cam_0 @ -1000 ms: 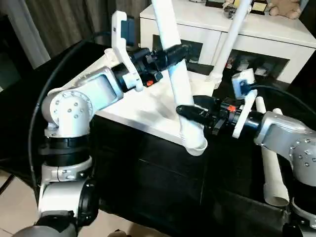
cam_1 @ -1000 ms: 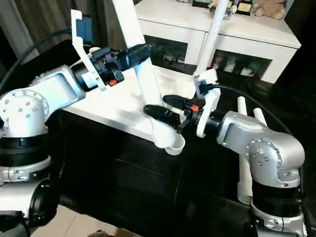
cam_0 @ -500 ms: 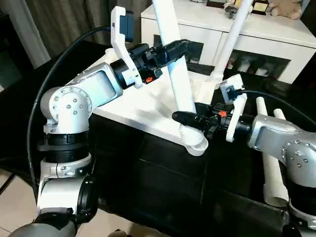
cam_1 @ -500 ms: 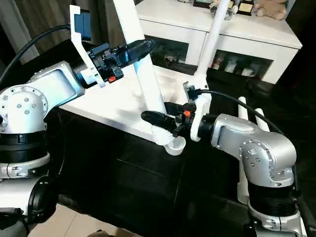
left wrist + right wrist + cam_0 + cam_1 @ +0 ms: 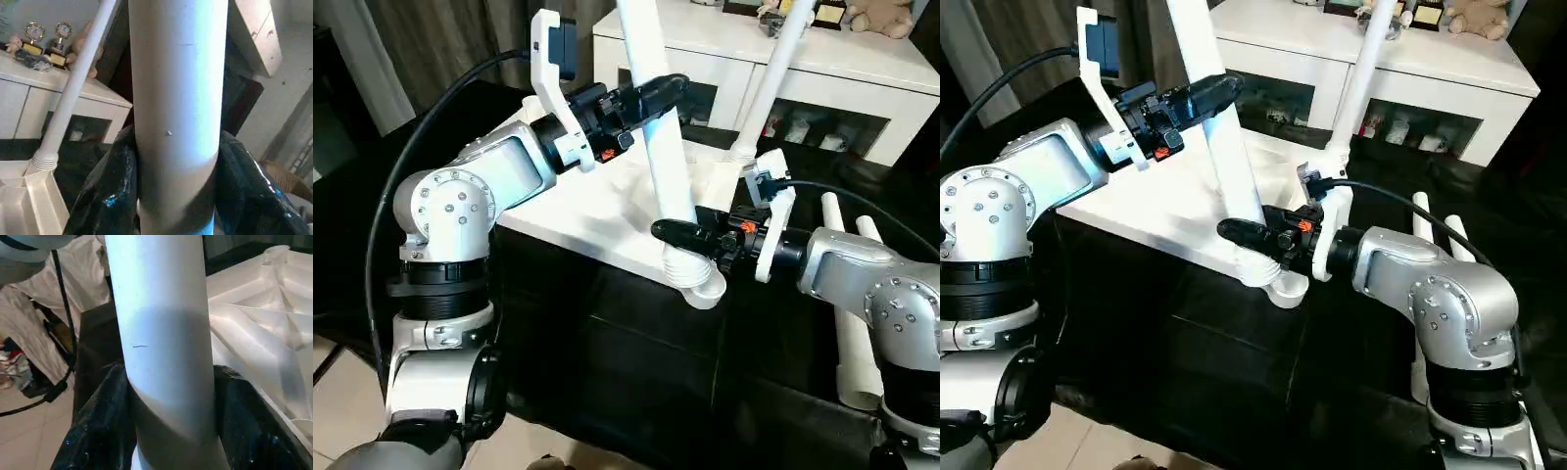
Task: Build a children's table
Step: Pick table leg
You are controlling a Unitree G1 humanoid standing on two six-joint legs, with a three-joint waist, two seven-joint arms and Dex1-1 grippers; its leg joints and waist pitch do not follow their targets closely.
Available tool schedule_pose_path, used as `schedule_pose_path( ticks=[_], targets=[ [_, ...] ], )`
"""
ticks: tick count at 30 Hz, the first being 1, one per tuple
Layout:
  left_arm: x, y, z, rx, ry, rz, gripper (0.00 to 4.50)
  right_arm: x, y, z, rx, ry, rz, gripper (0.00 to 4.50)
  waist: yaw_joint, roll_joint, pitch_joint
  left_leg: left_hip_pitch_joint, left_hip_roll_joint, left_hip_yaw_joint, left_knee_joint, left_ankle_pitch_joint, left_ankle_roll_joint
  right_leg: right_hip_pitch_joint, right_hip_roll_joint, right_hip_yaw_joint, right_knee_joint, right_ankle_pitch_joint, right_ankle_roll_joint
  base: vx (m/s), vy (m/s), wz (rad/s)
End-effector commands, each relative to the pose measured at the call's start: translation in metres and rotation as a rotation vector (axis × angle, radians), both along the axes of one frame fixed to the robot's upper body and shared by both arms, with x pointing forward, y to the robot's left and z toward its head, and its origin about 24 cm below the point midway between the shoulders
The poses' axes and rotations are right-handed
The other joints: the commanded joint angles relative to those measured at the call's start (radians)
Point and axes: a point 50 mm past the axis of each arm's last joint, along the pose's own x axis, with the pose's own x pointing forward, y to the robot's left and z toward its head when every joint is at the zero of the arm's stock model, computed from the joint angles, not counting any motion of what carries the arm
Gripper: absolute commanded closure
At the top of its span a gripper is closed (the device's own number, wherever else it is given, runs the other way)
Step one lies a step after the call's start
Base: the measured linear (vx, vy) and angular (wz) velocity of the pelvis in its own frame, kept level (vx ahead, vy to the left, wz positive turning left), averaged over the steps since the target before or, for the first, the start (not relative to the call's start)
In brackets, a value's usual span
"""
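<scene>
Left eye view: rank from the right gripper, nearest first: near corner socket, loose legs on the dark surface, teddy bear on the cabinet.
1. Near corner socket: just below the right gripper.
2. Loose legs: on the robot's right, beside the forearm.
3. Teddy bear: on the cabinet, far behind.

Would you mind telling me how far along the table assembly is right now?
One leg already stands in the far corner of the upturned tabletop. Both pincers, left pincer and right pincer, grip the second leg at the near corner socket. Two loose legs wait beside.
</scene>
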Motion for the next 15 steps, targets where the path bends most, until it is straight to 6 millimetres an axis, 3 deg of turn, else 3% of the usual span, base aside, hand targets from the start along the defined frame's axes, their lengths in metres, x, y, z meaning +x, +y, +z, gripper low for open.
schedule_pose_path(
  ticks=[1,7,10,14,15],
  targets=[
    [-0.007,-0.003,0.005,-0.023,-0.021,-0.072,2.01,0.003,-0.007,0.012,0.062,-0.036,-0.007,2.48,0.004,-0.006,-0.064,0.012,0.036,-0.010,-0.067,-0.118,-0.027,0.053,-0.069,0.039,-0.068,-0.201,-0.138,0.000,0.000,0.00],
    [-0.023,-0.007,0.003,-0.032,-0.049,-0.215,1.58,0.001,-0.012,0.011,0.113,-0.014,0.047,2.53,0.005,-0.004,-0.063,0.011,0.038,-0.010,-0.068,-0.108,-0.021,0.053,-0.068,0.038,-0.065,-0.185,-0.155,0.000,0.000,0.00],
    [-0.030,-0.011,0.000,0.000,-0.058,-0.269,1.23,0.000,-0.013,0.008,0.107,-0.007,0.056,2.55,0.005,-0.003,-0.063,0.013,0.038,-0.010,-0.069,-0.126,-0.027,0.051,-0.068,0.038,-0.068,-0.223,-0.143,0.000,0.000,0.00],
    [-0.030,-0.011,-0.002,0.015,-0.051,-0.269,1.13,-0.001,-0.012,0.008,0.095,-0.011,0.067,2.57,0.006,-0.002,-0.063,0.012,0.038,-0.011,-0.069,-0.126,-0.033,0.052,-0.068,0.038,-0.069,-0.237,-0.134,0.000,0.000,0.00],
    [-0.030,-0.012,-0.003,0.019,-0.049,-0.263,0.89,-0.002,-0.012,0.007,0.084,-0.016,0.072,2.57,0.005,-0.002,-0.062,0.012,0.037,-0.011,-0.069,-0.126,-0.033,0.052,-0.067,0.038,-0.069,-0.234,-0.130,0.000,0.000,0.00]
  ],
)
